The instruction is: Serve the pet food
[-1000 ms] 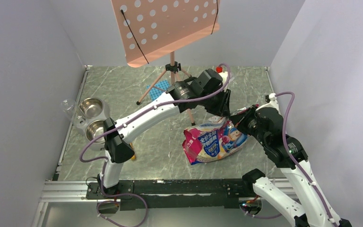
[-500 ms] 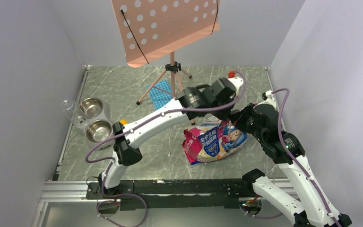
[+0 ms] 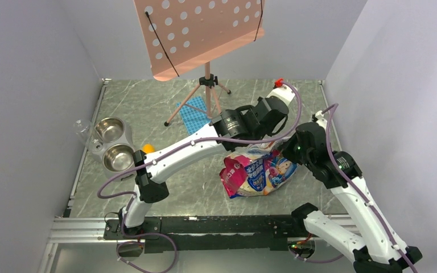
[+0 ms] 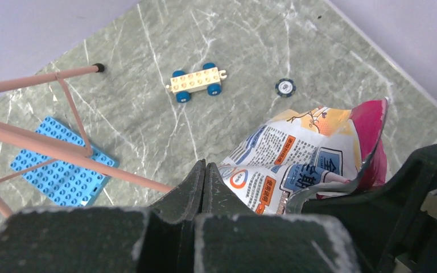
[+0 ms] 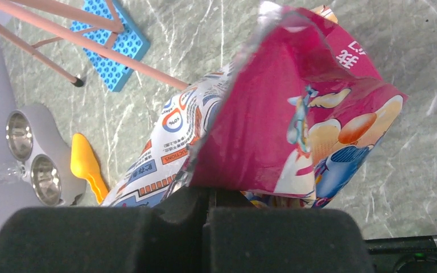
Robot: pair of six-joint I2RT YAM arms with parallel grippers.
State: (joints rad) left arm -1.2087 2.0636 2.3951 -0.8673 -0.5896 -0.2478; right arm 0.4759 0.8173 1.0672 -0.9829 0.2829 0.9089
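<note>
The pet food is hidden; no kibble shows in any view. The pink-and-blue foil bag (image 3: 256,173) lies on the marble table, its top end raised. My right gripper (image 3: 287,151) is shut on the bag's top edge; in the right wrist view the bag (image 5: 296,114) rises straight from my right gripper (image 5: 207,193). My left gripper (image 3: 264,135) hangs over the bag's far end. In the left wrist view my left gripper (image 4: 204,164) is shut and empty, just left of the bag (image 4: 313,148). A yellow scoop (image 3: 146,149) lies beside the double steel bowl (image 3: 126,136).
A pink music stand on a tripod (image 3: 207,82) stands at the back, with a blue studded plate (image 3: 193,108) under it. A brick car (image 4: 196,84) and a small round disc (image 4: 285,87) lie beyond the bag. A clear bottle (image 3: 82,131) lies left of the bowls.
My left arm has swung farther out. My right gripper has moved a little down, still holding the bag's top edge.
</note>
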